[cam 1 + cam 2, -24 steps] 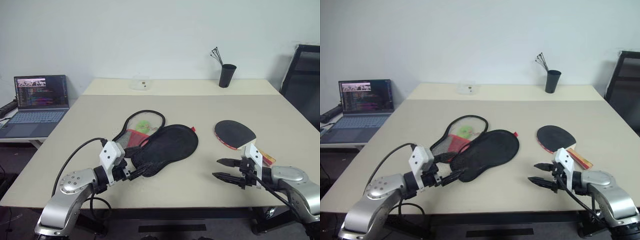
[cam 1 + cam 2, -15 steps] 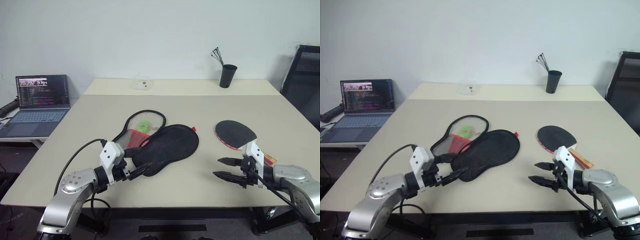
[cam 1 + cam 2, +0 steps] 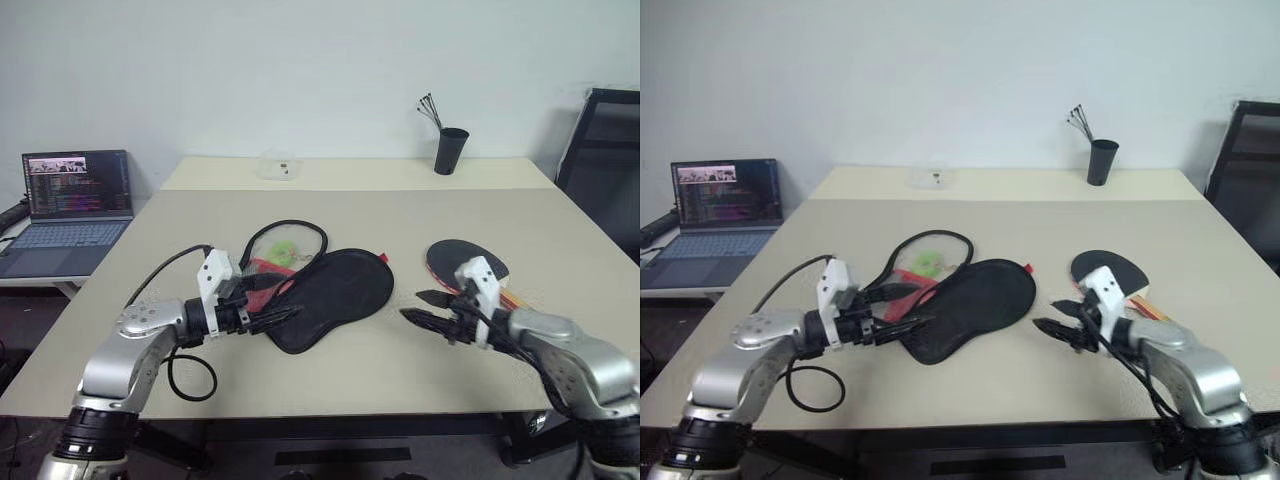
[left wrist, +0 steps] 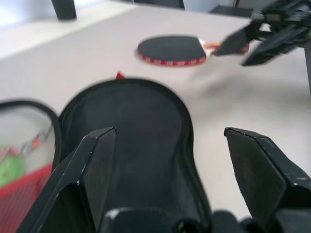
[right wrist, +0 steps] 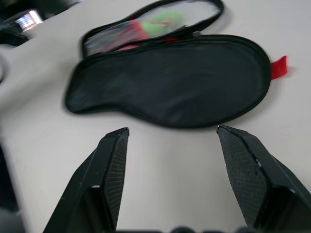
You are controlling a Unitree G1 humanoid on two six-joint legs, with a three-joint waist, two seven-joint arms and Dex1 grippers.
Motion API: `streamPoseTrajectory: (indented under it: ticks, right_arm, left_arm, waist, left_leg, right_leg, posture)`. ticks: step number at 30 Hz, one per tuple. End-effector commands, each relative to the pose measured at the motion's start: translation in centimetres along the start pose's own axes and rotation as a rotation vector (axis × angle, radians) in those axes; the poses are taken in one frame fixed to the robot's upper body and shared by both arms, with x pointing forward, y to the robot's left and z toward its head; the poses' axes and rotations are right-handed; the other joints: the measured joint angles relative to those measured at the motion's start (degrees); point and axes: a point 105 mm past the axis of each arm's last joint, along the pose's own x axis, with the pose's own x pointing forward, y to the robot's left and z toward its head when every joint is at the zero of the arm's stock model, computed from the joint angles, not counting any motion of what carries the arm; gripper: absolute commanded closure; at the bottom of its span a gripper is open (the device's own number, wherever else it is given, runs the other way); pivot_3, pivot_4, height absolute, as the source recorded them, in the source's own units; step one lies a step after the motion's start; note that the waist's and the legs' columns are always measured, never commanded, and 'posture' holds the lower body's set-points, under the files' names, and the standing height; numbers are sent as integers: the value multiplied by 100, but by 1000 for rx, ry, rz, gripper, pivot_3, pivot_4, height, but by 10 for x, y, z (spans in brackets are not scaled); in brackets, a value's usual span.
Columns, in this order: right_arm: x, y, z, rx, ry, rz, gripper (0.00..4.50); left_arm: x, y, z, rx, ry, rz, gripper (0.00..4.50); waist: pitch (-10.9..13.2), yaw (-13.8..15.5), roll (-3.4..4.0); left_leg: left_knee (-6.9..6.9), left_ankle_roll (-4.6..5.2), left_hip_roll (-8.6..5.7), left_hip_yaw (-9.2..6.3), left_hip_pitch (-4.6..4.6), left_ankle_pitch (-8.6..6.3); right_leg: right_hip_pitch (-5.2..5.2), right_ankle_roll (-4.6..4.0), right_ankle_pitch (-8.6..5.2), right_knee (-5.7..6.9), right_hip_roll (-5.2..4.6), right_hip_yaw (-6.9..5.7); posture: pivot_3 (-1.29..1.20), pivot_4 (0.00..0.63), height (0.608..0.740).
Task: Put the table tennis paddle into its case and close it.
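The case (image 3: 340,290) lies unzipped mid-table, its black flap spread toward me and its mesh half (image 3: 285,247), holding a small green object (image 5: 163,19), behind it. My left gripper (image 3: 280,298) is open at the flap's narrow end, and in the left wrist view the flap (image 4: 131,131) lies between the fingers. The table tennis paddle (image 3: 462,263) rests flat at the right, black face up, red edge showing. Just left of the paddle's handle my right gripper (image 3: 412,305) hovers open and empty, pointing at the case (image 5: 170,82).
An open laptop (image 3: 75,195) sits on a side table at the left. A black cup with sticks (image 3: 450,150) and a small clear box (image 3: 278,165) stand at the back. A black chair (image 3: 605,150) is at the right. A cable loop (image 3: 190,375) hangs by my left arm.
Both grippers have moved forward and inward: the left onto the case's narrow end, the right leftward to beside the paddle's handle. Both stay open. Case and paddle have not moved.
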Motion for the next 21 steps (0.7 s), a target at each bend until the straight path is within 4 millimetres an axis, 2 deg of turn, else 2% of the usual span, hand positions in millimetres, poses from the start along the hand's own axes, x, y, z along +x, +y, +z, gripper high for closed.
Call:
streamPoseTrajectory:
  ticks: [1,7,12,21]
  right_arm:
    - [15,-6,11,31,-36,-62,1385]
    - [37,-23,4,87,-21,-187,1385]
    - [47,-25,-3,99,7,-211,1385]
    - [78,-4,-9,149,39,-149,1385]
  left_arm:
    - [-11,18,19,65,-13,33,608]
    - [-16,27,28,100,6,37,608]
    - [-18,27,29,112,16,38,608]
    - [-20,26,29,118,27,39,608]
  waist:
    - [0,1,-2]
    - [-1,5,-5]
    - [-2,0,-5]
    - [-2,-13,-5]
  left_leg:
    - [1,0,0,-2,-2,0]
    - [-2,1,-4,3,-4,0]
    - [-3,1,-3,4,-4,0]
    - [-4,1,6,7,-4,0]
  right_leg:
    - [-2,0,1,1,1,-1]
    - [-3,11,7,-1,0,6]
    - [-8,9,6,3,1,8]
    - [-13,27,17,7,16,16]
  posture:
    - [0,150,740]
    - [0,150,740]
    - [0,150,740]
    - [0,150,740]
